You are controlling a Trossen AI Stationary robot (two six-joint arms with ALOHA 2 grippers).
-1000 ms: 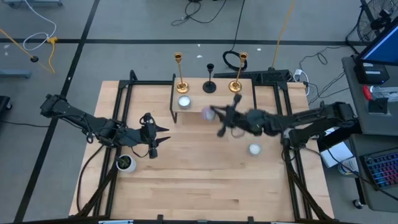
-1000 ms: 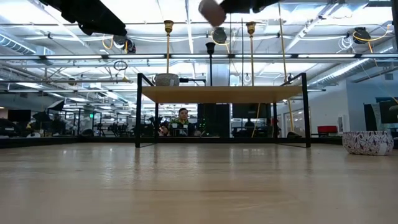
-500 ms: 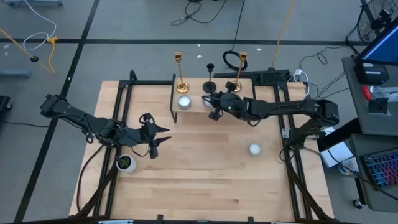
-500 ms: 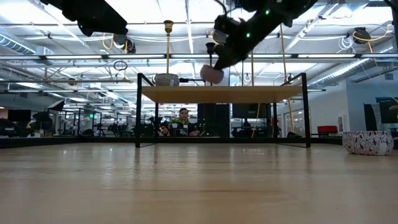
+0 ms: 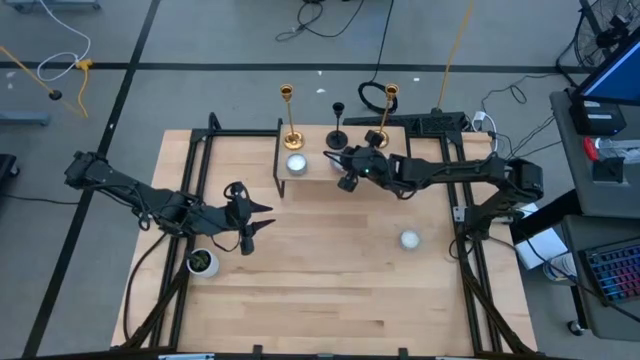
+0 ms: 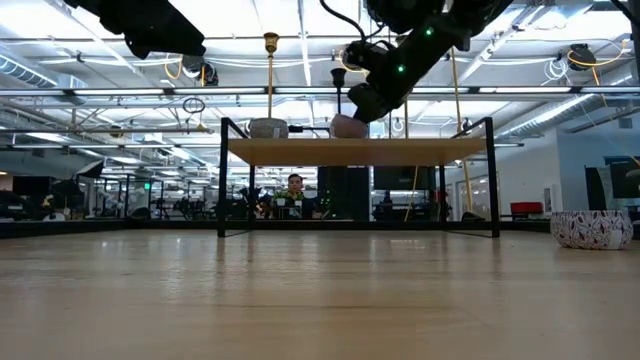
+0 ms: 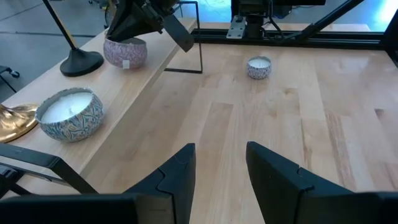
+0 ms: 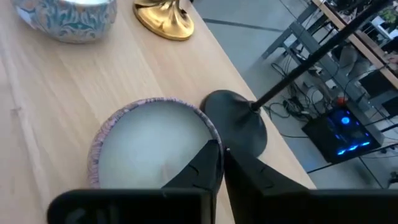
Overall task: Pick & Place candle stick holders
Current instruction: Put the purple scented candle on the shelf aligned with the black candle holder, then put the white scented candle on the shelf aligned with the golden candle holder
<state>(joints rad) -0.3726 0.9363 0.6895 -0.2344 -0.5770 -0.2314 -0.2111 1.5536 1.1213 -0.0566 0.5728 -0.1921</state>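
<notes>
Two gold candlesticks (image 5: pixel 289 115) (image 5: pixel 383 115) and a shorter black one (image 5: pixel 338 138) stand on their round bases at the far side of a low wooden shelf (image 5: pixel 315 176). My right gripper (image 5: pixel 343 165) is over the shelf, shut on a pink-rimmed white candle (image 8: pixel 152 146) just in front of the black candlestick's base (image 8: pixel 239 124). My left gripper (image 5: pixel 255 222) hangs open and empty over the table's left half, away from the shelf. My right gripper has the candle's rim (image 8: pixel 208 134) on the side next to the black candlestick's base. One finger (image 8: pixel 208 165) lies inside over the wax and the other outside the wall. The fingers slant down from the table's right. The candle stands upright on the shelf (image 6: pixel 300 151).
A blue-patterned candle (image 5: pixel 296 163) sits on the shelf's left part by the left gold base. A small white candle (image 5: pixel 409 239) lies on the table's right half. A white pot with a green plant (image 5: pixel 203 262) stands near the left gripper. People and desks show behind the table.
My right gripper has carried the pink-rimmed candle from above the table's middle toward the far edge and down. The candle, lifted clear a second ago, now stands on the shelf by the black candlestick.
</notes>
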